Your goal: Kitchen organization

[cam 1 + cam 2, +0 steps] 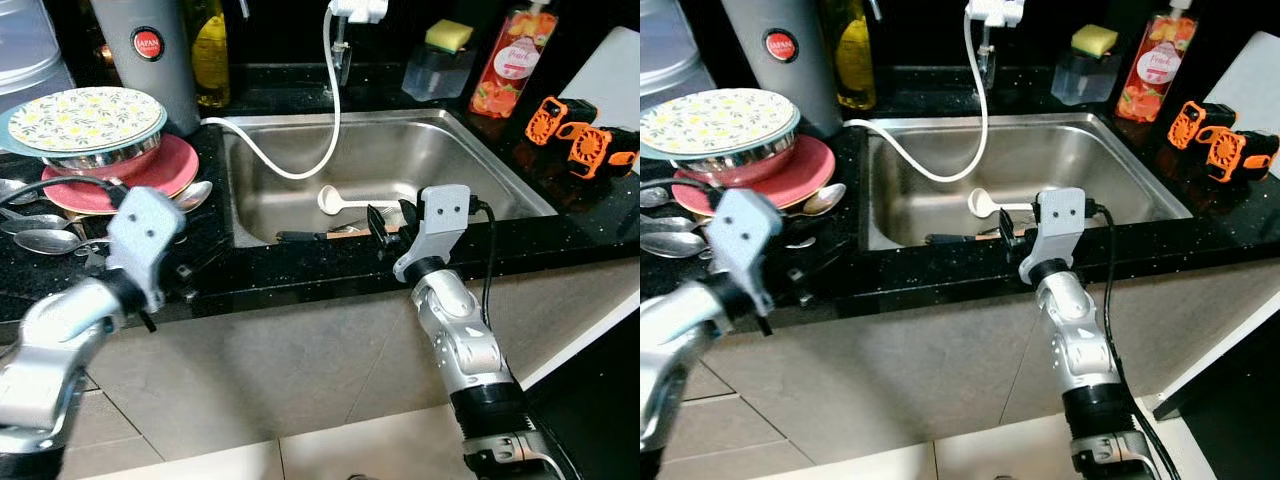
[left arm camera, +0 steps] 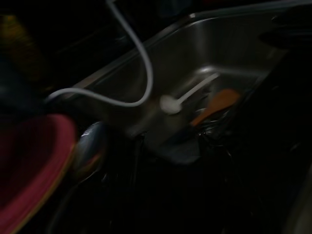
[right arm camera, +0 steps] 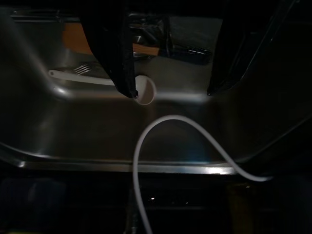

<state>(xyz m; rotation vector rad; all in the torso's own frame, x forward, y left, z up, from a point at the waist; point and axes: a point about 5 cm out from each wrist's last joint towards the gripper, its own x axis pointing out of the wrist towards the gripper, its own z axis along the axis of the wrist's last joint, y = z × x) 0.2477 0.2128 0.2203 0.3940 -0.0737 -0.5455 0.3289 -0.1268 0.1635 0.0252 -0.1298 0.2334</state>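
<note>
The right end effector (image 3: 170, 92) hangs over the sink's (image 1: 480, 150) near edge, fingers spread and grasping nothing. The left end effector (image 1: 150, 300) hovers at the table (image 1: 300, 275) edge by the spoons (image 1: 40, 240); I cannot tell its state. A white ladle (image 1: 340, 202) lies in the sink. Farther left sit stacked plates (image 1: 90, 125).

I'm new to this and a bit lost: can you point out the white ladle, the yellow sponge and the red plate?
white ladle (image 1: 331, 200), left eye view, on its bowl.
yellow sponge (image 1: 449, 35), left eye view, on its top face.
red plate (image 1: 172, 165), left eye view, on its bare rim.
</note>
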